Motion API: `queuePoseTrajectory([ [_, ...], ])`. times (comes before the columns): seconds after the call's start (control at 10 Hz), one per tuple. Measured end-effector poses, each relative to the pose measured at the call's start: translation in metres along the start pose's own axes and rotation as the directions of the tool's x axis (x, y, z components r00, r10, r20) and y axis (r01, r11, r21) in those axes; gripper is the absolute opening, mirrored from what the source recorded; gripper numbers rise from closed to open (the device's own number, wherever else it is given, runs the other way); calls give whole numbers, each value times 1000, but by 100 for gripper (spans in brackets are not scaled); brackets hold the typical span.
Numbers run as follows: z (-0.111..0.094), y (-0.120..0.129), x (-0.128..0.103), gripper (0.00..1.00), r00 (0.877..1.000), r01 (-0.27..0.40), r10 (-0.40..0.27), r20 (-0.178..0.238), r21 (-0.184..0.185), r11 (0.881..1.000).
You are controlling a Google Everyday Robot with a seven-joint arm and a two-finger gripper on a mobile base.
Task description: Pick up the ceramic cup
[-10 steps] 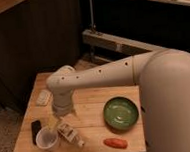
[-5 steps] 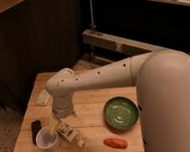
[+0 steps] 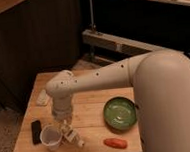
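Note:
The ceramic cup (image 3: 50, 136), small, white and wide-rimmed, stands upright near the front left of the wooden table (image 3: 91, 103). My gripper (image 3: 69, 131) hangs down from the white arm's wrist (image 3: 62, 109), just to the right of the cup and well above the tabletop. It is right beside the cup's rim, and I cannot tell whether it touches it. The wide green bowl (image 3: 120, 112) sits to the right, apart from the gripper.
A black flat object (image 3: 36, 131) lies left of the cup. A small white item (image 3: 42, 98) lies at the table's left edge. An orange object (image 3: 116, 143) lies near the front edge. A dark wall and metal shelving stand behind.
The arm has dropped slightly, bringing the gripper lower beside the cup. The cup has moved slightly to the right, and the other objects have not moved.

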Motion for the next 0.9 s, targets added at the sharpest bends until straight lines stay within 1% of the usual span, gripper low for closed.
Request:
queuePoseTrajectory([
  [0.1,0,0,0,38,1000,1,-1,-1,1,1000],
  [0.2,0,0,-1,36,1000,1,-1,0,1,1000],
  [0.3,0,0,-1,28,1000,2,-2,0,0,1000],
  [0.4,-6,0,-2,17,1000,15,-15,9,0,1000],
  [0.5,-13,2,-3,13,1000,22,-22,21,-3,1000],
  [0.6,-25,5,-3,12,999,32,-32,24,-2,999],
  [0.7,-40,9,-5,12,998,42,-42,40,0,999],
  [0.9,-48,10,-6,12,997,62,-62,53,0,998],
])
